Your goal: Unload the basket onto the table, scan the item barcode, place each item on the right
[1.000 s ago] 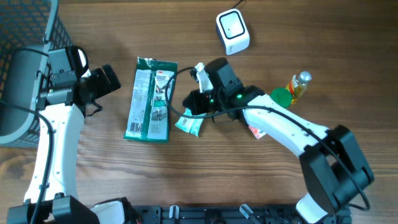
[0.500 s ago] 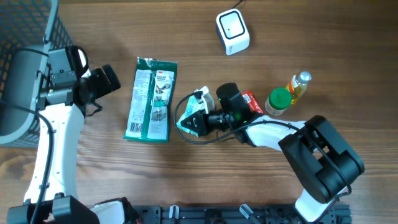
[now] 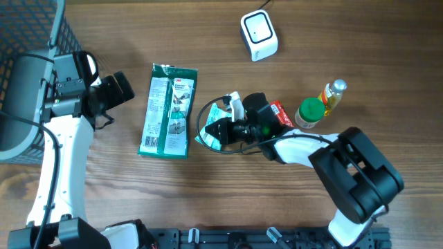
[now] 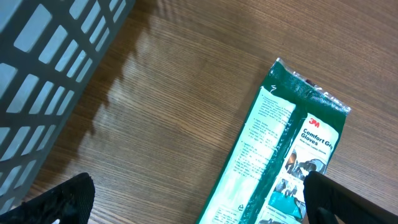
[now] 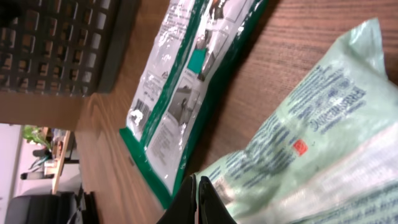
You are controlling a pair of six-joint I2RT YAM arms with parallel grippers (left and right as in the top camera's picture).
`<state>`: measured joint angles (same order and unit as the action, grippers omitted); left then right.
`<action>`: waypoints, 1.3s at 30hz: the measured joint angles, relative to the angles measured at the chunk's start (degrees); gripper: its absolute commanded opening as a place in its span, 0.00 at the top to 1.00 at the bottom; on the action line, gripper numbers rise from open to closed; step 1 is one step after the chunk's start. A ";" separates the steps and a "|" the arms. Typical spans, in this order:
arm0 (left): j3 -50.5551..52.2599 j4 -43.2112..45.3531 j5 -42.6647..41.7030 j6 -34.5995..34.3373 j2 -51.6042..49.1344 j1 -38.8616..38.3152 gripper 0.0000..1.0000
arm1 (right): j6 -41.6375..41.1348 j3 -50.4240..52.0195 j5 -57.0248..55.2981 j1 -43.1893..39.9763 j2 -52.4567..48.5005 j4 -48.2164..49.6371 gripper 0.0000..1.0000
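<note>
Overhead: right hand (image 3: 213,130) clamped on pale mint printed plastic pouch (image 3: 205,140), just right of flat green plastic glove packet (image 3: 168,111) on wooden desk (image 3: 208,200). Beside packet's left edge, left hand (image 3: 119,88) spread wide, empty. White square scanner (image 3: 259,34) well up-right of packet.

Left wrist: packet's top end right of dark mesh basket (image 4: 50,68).

Right wrist: closed fingers (image 5: 189,205) pinch pouch edge; packet lies just beyond.

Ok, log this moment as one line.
right fingers: shut on pale green packet | left fingers: open, beside glove pack | scanner: packet not yet presented
</note>
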<state>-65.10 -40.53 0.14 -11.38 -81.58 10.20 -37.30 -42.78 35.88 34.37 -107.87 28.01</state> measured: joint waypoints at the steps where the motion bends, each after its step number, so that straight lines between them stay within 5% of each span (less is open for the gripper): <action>1: 0.00 0.02 0.02 0.00 0.00 0.00 0.00 | 0.00 0.00 -0.15 0.00 -1.44 1.09 0.96; 16: 0.00 0.02 0.00 0.00 0.00 0.00 0.00 | -7.48 -1.14 2.45 -0.33 -5.31 5.75 0.96; 21: 0.00 0.00 0.00 0.00 0.00 0.00 0.00 | -5.33 -1.29 -0.92 -0.33 2.47 5.44 0.96; 39: 0.00 0.00 0.00 0.00 0.00 0.00 0.00 | -1.40 -1.97 -10.91 -0.48 -4.66 3.61 0.96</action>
<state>-65.10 -40.53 0.14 -11.38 -81.58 10.20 -38.70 -44.75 24.97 33.89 -112.53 31.62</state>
